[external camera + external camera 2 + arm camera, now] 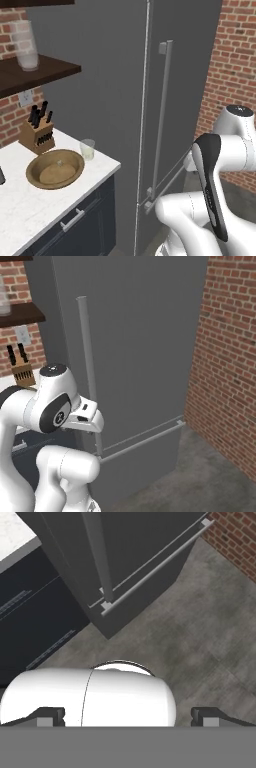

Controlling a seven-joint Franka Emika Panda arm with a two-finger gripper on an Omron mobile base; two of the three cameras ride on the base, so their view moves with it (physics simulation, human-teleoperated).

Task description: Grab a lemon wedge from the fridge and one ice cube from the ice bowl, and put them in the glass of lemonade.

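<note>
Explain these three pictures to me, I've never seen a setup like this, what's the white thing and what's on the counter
The white thing is a robot arm in a computer-rendered kitchen. Two cameras sit behind it, left and right; the third rides on its hand, looking down at the floor. Its gripper is open and holds nothing. Ahead stands the closed fridge with its bar handle. On the white counter sit the ice bowl, the glass of lemonade and a knife block.

One fridge (120, 100) (two long bar handles), one wooden bowl (55, 169) at lower left, one small glass (87, 149), one knife block (37, 136), one frosted glass (25, 45) at upper left.
</note>
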